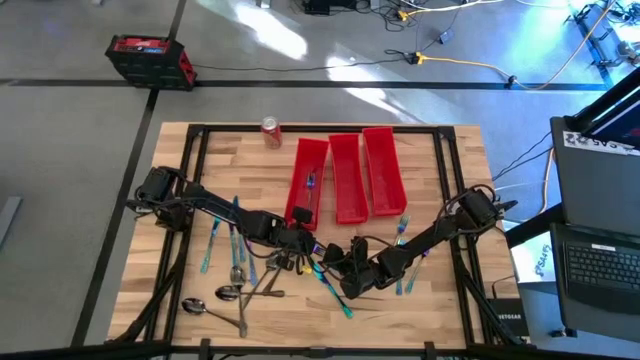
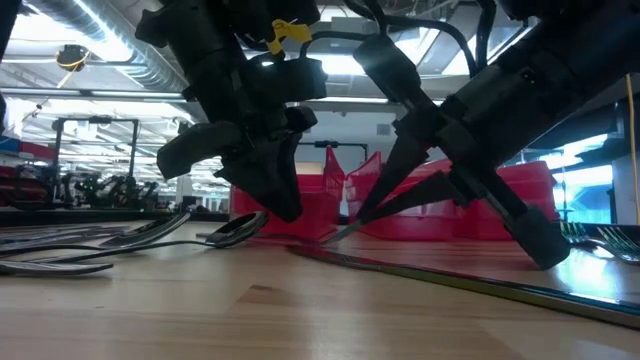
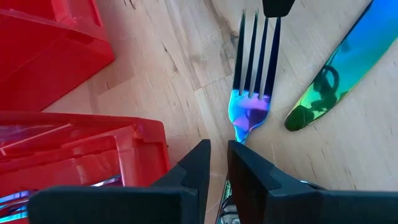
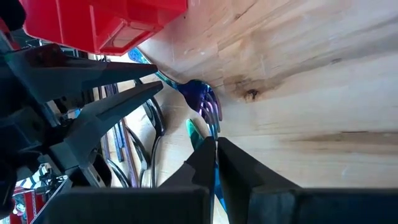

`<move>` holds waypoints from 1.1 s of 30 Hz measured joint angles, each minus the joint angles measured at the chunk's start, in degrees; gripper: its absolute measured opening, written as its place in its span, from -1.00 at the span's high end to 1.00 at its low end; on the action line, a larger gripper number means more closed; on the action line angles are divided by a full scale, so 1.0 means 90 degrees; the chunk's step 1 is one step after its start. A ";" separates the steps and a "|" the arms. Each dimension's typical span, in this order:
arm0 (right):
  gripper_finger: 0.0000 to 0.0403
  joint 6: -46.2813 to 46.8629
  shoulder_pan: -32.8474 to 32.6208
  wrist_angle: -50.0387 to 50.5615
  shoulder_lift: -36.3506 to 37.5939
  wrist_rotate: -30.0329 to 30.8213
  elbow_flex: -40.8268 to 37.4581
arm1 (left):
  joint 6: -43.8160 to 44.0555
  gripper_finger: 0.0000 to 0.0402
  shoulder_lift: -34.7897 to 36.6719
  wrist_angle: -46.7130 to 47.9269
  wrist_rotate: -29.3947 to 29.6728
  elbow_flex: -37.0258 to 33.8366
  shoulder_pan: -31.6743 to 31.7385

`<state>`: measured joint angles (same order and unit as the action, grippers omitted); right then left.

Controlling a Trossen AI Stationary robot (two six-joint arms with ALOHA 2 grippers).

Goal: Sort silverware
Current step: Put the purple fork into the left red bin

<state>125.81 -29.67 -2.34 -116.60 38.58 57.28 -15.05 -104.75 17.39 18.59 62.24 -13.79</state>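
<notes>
An iridescent blue-purple fork (image 3: 249, 106) lies between my two grippers, just in front of the left red bin (image 1: 308, 180). My left gripper (image 3: 219, 144) is shut on the fork's neck end. My right gripper (image 4: 216, 142) comes from the other side and is shut at the tine tips. An iridescent knife (image 3: 336, 68) rests flat on the wood beside the fork. More silverware (image 1: 235, 270) lies loose at the near left, and a few pieces (image 1: 403, 250) at the right. My left gripper pinches the fork's neck (image 3: 240, 132), just below the tines, between its two fingers. The fingers slant down and lie along the fork. I cannot tell whether the fork is clear of the table. My right gripper has the tips of the tines (image 4: 211, 118) running in between its shut fingertips (image 3: 277, 7). It slants down from the table's right, along the fork. How far the tines reach in is hidden by the fingers.
Three long red bins (image 1: 345, 178) stand side by side at the middle far side; the left one holds a piece. A red soda can (image 1: 271, 132) stands at the far edge. Spoons and forks (image 2: 120, 240) crowd the near left.
</notes>
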 joint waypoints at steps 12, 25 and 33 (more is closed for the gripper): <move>1.00 0.0001 -0.0348 0.0788 0.0265 -0.0200 -0.0033 | 0.0006 0.79 -0.0002 -0.0002 0.0001 0.0002 -0.0014; 1.00 0.0069 -0.0677 0.1854 0.0678 -0.0210 -0.0090 | -0.0079 0.79 -0.0002 -0.0309 0.0002 0.0010 -0.0043; 1.00 0.0076 -0.0665 0.1808 0.0695 -0.0123 -0.0075 | -0.0180 0.79 0.0063 -0.0350 0.0000 0.0021 -0.0144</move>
<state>126.50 -35.66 13.93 -110.34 37.47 56.60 -16.68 -104.18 14.24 18.58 62.43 -15.09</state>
